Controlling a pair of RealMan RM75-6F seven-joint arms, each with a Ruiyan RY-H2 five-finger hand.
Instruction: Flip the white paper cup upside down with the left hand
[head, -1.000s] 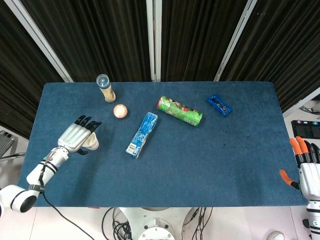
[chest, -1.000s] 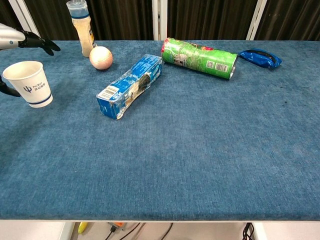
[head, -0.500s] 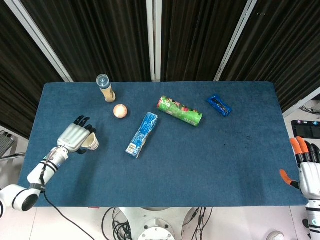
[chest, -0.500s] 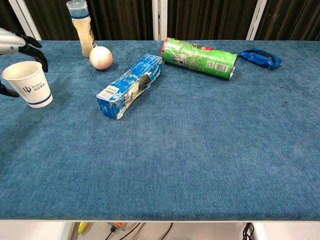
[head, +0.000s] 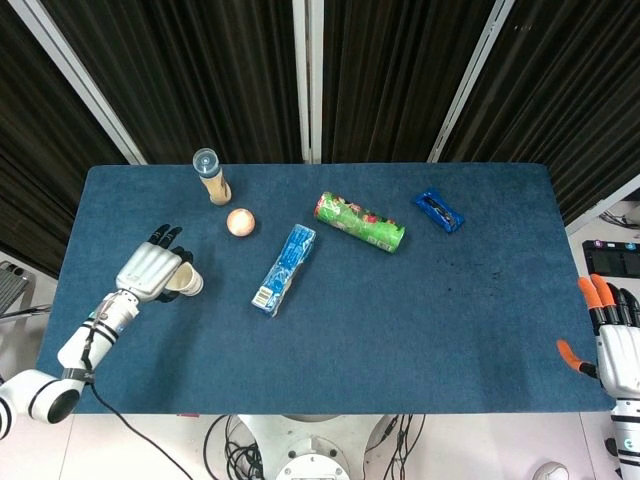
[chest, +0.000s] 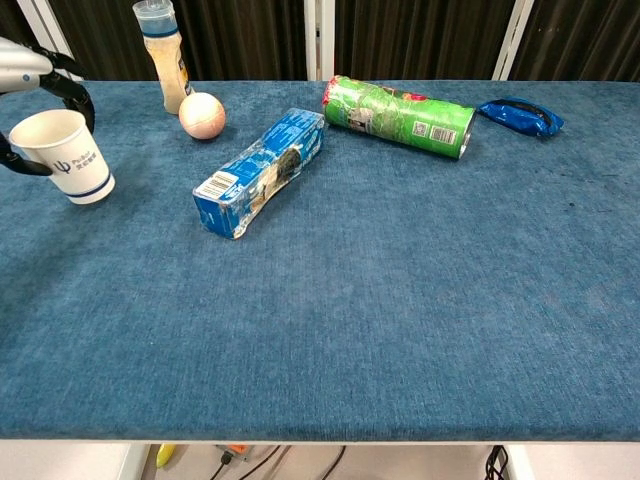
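One hand does the work here: we see the left hand wrapped around the white paper cup at the left end of the table, dark fingers curled over its rim, while the right hand waits off the right edge holding nothing, orange-tipped fingers apart. The smooth, tapered cup with its blue band now leans, mouth tipped left, base lifted off the napped blue cloth, where half a second ago it stood upright. Beyond it we see a pink ball and a crinkled blue packet.
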